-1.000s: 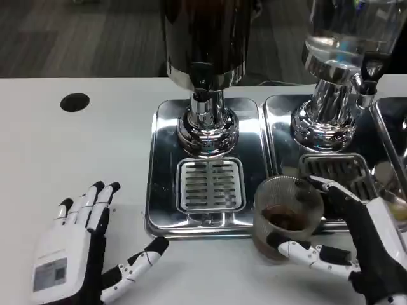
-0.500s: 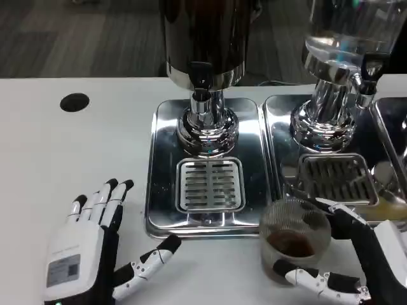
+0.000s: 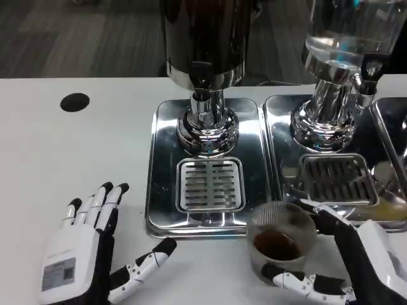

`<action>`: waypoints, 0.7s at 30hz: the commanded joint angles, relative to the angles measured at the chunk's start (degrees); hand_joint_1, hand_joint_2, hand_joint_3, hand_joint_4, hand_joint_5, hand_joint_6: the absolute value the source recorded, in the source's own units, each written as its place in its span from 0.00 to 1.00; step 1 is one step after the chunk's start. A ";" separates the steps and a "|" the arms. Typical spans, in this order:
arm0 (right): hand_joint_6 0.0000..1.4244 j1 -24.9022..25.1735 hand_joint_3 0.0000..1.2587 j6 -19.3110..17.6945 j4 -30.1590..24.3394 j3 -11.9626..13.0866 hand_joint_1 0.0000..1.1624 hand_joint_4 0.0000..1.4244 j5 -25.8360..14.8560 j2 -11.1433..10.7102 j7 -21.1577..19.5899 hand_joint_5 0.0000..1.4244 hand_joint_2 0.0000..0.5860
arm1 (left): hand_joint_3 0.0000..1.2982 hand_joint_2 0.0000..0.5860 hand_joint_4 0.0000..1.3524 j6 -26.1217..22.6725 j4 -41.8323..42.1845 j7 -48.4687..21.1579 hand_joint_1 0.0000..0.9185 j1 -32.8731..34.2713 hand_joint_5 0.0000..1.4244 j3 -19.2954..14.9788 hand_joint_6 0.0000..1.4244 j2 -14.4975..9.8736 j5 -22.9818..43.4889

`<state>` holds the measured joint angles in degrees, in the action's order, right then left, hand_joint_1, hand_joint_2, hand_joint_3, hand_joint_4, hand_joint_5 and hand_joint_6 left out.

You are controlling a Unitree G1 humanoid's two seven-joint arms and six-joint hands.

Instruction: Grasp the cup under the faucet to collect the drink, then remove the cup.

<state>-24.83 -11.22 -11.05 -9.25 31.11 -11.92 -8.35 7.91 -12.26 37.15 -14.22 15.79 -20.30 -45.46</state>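
Right hand (image 3: 346,267): low at the near right of the table (image 3: 76,152), wrapped around the cup, thumb in front of it and fingers (image 3: 324,213) curling round its far side.
Cup (image 3: 280,240): a ribbed clear glass inside the right hand's grasp, upright, with dark drink in the bottom; it stands on the table just in front of the tray edge.
Left hand (image 3: 79,254): at the near left, back up, holding nothing; fingers spread forward, thumb (image 3: 146,264) stretched out toward the cup but well apart from it.
Tray (image 3: 166,165): shiny metal, beyond both hands, its front lip between them and just behind the cup.
Grille (image 3: 210,184): slotted drain in the tray, ahead and to the left of the right hand, bare.
Dark dispenser (image 3: 203,38): rises from the tray beyond the grille, its spout above it.
Second dispenser (image 3: 337,57): clear-bodied, straight ahead of the right hand, on its own tray with another grille.
Black hole (image 3: 75,101): in the tabletop, far ahead of the left hand.
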 commanded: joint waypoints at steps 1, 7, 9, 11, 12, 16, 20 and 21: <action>0.19 1.70 0.36 -2.57 1.16 -0.16 0.67 0.35 0.36 0.01 -2.15 0.23 0.35 | 0.11 0.22 0.00 -0.03 0.73 -0.15 0.00 -0.73 0.07 -0.96 0.02 -0.61 0.06; 0.17 2.40 0.18 -3.11 2.60 -0.56 0.65 0.21 0.31 -0.30 -2.35 0.17 0.34 | 0.11 0.22 0.00 0.07 0.61 -0.47 0.00 -0.61 0.07 -1.29 0.02 -0.42 0.01; 0.16 2.67 0.13 -3.63 3.20 -0.54 0.64 0.16 -0.37 -0.90 -1.66 0.14 0.33 | 0.11 0.22 0.00 0.08 0.41 -0.56 0.00 -0.47 0.07 -1.31 0.02 -0.31 0.13; 0.15 2.91 0.10 -4.09 3.71 -0.48 0.63 0.13 -1.09 -1.32 -1.10 0.13 0.33 | 0.11 0.22 0.00 0.11 0.20 -0.63 0.00 -0.37 0.07 -1.31 0.02 -0.28 0.23; 0.15 3.03 0.09 -4.37 4.02 -0.41 0.63 0.13 -1.46 -1.51 -0.91 0.12 0.34 | 0.11 0.22 0.00 0.11 0.11 -0.65 0.00 -0.33 0.07 -1.29 0.02 -0.29 0.22; 0.14 3.29 0.06 -5.26 4.86 -0.45 0.61 0.10 -2.45 -2.31 -0.59 0.11 0.34 | 0.11 0.22 0.00 0.06 -0.30 -0.87 0.00 -0.02 0.07 -1.27 0.02 -0.33 0.29; 0.13 3.32 0.04 -6.11 5.20 -0.67 0.60 0.07 -2.81 -2.94 -0.22 0.09 0.32 | 0.11 0.22 0.00 -0.07 -0.12 -1.15 0.00 0.35 0.07 -1.16 0.02 -0.27 0.06; 0.12 3.27 0.03 -6.45 5.02 -0.64 0.59 0.06 -3.11 -3.19 0.05 0.08 0.32 | 0.11 0.22 0.00 -0.11 -0.09 -1.22 0.00 0.44 0.07 -1.14 0.02 -0.26 0.02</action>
<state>-21.75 -15.78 -6.28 -9.89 28.93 -14.28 -9.16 7.92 -12.17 36.66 -14.38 14.64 -20.33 -45.40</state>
